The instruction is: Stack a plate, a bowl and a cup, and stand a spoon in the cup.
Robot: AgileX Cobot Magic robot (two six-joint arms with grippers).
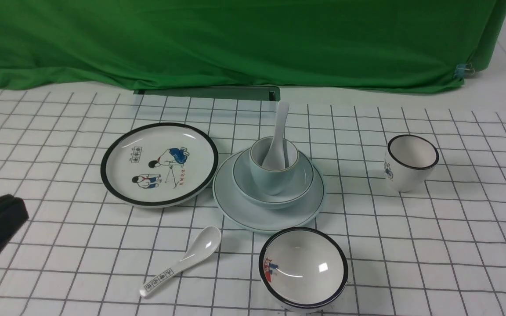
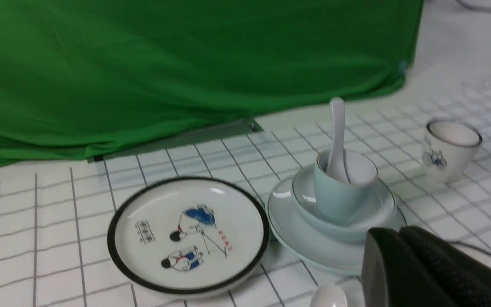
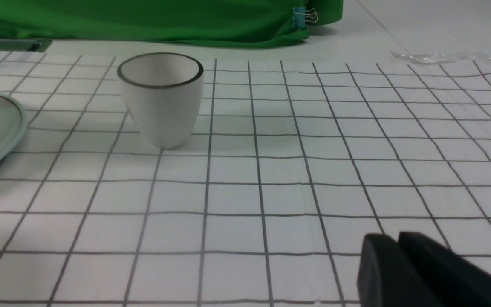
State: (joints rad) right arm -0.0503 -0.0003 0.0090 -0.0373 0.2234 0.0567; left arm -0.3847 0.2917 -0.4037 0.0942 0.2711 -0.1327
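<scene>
Stack looks finished: plate [image 1: 269, 206] on the desk [image 1: 455, 245] centre, bowl [image 1: 273, 177] seated in it, cup [image 1: 274, 170] upright in the bowl, spoon [image 1: 276, 140] standing in the cup with its scoop down and handle leaning toward the far side. Nothing grips any of it. Left gripper [image 2: 399, 238] sits high at the near left, apart from the stack, jaws pressed together and empty in the left wrist view. Right gripper [image 3: 394, 251] is out of the front view; its wrist view shows jaws closed together, empty, over bare grid on the right side. Judged step: pull back clear. Do it well by backing away from the stack, not sweeping across it, since the spoon handle sticks up and would tip with a nudge. Around it: cartoon plate [image 1: 160, 163] just left, rims near touching; printed spoon [image 1: 182, 260] lying near-left; black-rimmed bowl [image 1: 303, 267] just in front; black-rimmed cup [image 1: 410, 161] well right. Desk has white cloth with dark grid, lying flat. Green backdrop [image 1: 235, 39] drapes behind, clipped at its right corner; a clear plastic scrap lies far right.
</scene>
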